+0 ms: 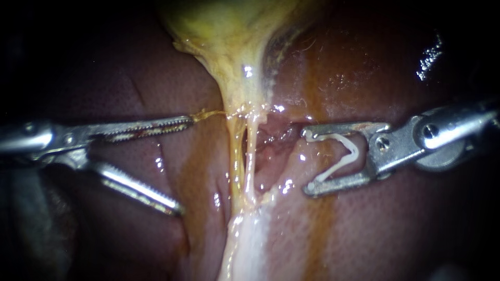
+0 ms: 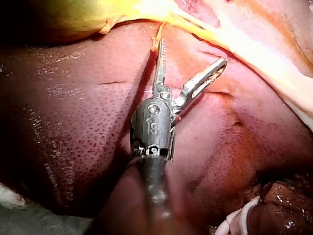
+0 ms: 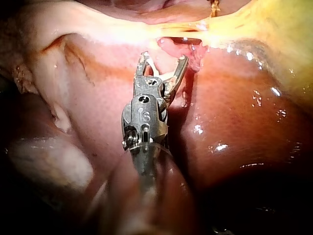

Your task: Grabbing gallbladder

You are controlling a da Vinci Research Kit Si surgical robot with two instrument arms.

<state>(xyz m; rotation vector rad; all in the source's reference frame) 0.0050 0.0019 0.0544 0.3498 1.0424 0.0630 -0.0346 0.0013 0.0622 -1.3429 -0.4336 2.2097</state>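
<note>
**Gallbladder ungrasped, left tool spread wide**

Upper jaw tip against a yellow strand off the gallbladder's neck, lower jaw over liver. Right tool pinching a white clip between both jaws, beside the stretched tissue.

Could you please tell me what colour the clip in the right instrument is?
White; the clip shows best in the endoscope view.

Gallbladder between left instrument and right instrument, clip within the latter, liver beneath
</note>
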